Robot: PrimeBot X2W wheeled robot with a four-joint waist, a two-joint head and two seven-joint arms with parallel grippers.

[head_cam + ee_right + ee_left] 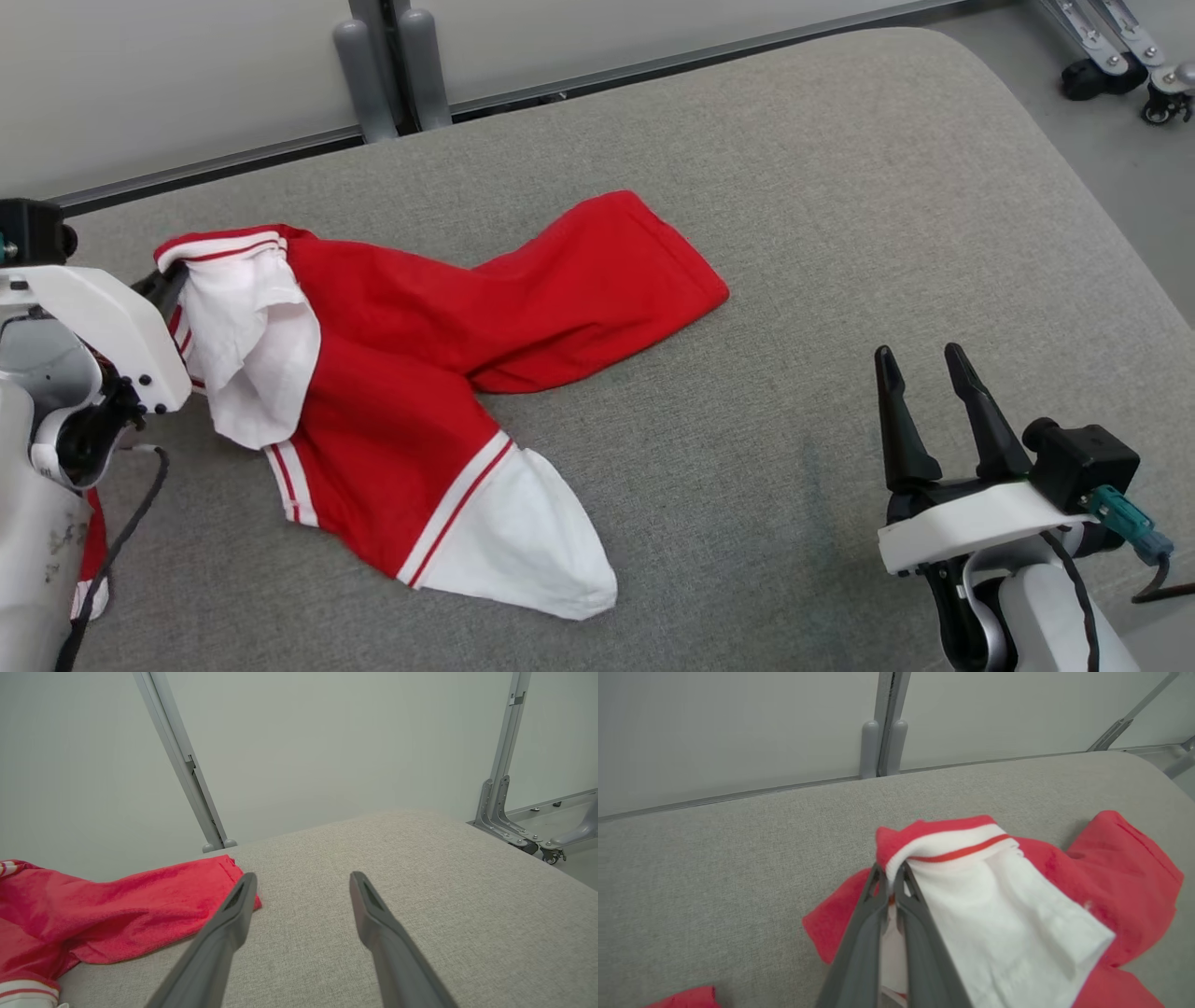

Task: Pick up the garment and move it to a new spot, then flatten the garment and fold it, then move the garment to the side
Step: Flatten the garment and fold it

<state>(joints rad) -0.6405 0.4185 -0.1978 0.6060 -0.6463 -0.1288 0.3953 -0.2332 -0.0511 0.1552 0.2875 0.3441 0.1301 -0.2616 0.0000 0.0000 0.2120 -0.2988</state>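
Garment point(411, 373) sits on the left half of the grey padded surface point(840, 233), red with white panels, and it's a crumpled sprawl, not a flat lay. One red stretch of cloth reaches toward the middle of the surface. Another runs toward the near edge and finishes in a white tip behind a white band with a thin red stripe.

Over to the left gripper point(892, 872), right at the garment's far-left corner. Its fingers are squeezed together with barely a gap, and the edge of a white striped band point(957, 847) is nipped between the tips. In the left wrist view that band arches up over the fingertips, and a white flap point(1008, 933) drapes down to their right across the red cloth.

The right gripper point(920, 359) is low on the right side of the surface, well apart from the garment. Its fingers are spread wide with nothing between them but bare grey fabric. In the right wrist view the red hem lines up just behind the left-hand finger, but the head view puts clear surface between them.

A scrap of red and white cloth point(91, 560) shows low beside the left arm; whether it belongs to the same garment, I can't tell. Beyond the far edge are a pale wall point(187, 75) and two grey posts point(392, 65), with castors point(1120, 79) on the floor at the far right.
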